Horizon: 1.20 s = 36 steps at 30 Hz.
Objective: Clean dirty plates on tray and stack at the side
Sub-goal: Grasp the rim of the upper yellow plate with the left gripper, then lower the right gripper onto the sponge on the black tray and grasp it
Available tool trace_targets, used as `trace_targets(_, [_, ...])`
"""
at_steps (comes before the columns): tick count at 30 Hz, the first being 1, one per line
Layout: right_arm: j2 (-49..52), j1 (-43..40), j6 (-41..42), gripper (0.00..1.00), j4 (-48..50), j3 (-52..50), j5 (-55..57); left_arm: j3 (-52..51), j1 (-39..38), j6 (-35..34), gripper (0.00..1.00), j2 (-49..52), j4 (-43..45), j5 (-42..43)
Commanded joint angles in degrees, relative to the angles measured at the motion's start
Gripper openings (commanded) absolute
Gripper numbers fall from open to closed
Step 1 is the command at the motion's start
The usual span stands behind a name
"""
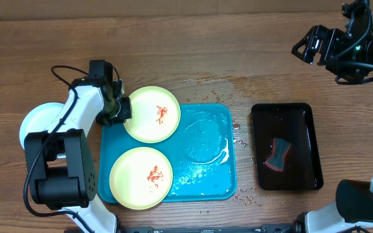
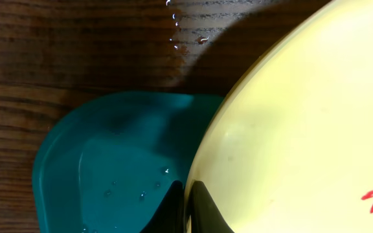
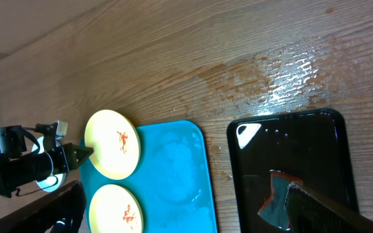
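Overhead view, with clock directions taken from the centre of the turquoise tray [image 1: 206, 175].

Your left gripper [image 1: 124, 109] sits at 10 o'clock. Its jaws are clamped on the left rim of the upper yellow plate [image 1: 151, 114]. The left wrist view confirms both dark fingers [image 2: 206, 210] pinched onto that rim.

This plate lies at 11 o'clock, overlapping the tray's far-left corner and reaching out over the wooden table [image 1: 173, 39]. It carries a red smear near its middle. You cannot tell whether it rests on the tray rim or is raised off it.

The lower yellow plate [image 1: 141, 177] lies at 7 o'clock in the tray's near-left corner, also smeared red. A pale plate [image 1: 31, 123] sits at 9 o'clock, off the tray and largely hidden under the left arm. Its surface cannot be judged.

The tray's right half is wet.

Your right gripper [image 1: 306, 45] hangs at 2 o'clock, well apart from the tray, jaws wide apart and holding nothing.

A black tray [image 1: 303, 113] lies at 3 o'clock, near the turquoise one. It holds a dark pad [image 1: 278, 154] with a red edge. A wet patch [image 1: 209, 83] marks the table at 12 to 1 o'clock.
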Motion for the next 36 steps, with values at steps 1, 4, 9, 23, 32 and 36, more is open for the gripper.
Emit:
trace_targets(1, [-0.35, 0.11, -0.07, 1.00, 0.09, 1.40, -0.31, 0.20, -0.02, 0.09, 0.04, 0.35, -0.02, -0.17])
trace_targets(4, [-0.35, 0.11, -0.07, 1.00, 0.09, 1.40, -0.28, 0.24, -0.57, 0.48, 0.04, 0.35, 0.20, 0.31])
trace_targets(9, [0.04, 0.11, -0.09, 1.00, 0.13, 1.31, -0.02, 1.95, -4.76, 2.12, 0.04, 0.35, -0.07, 1.79])
trace_targets(23, [0.24, 0.11, -0.17, 1.00, 3.43, -11.56, 2.10, 6.93, -22.71, 4.11, 0.04, 0.37, -3.15, 2.40])
trace_targets(32, [0.24, 0.17, 3.63, 1.00, 8.52, -24.28, 2.34, 6.71, -23.89, 4.11, 0.04, 0.61, -7.32, 2.91])
trace_targets(36, [0.24, 0.17, 4.92, 1.00, 11.08, -30.49, 2.51, 5.97, -23.89, 4.35, 0.04, 0.79, -7.06, 2.91])
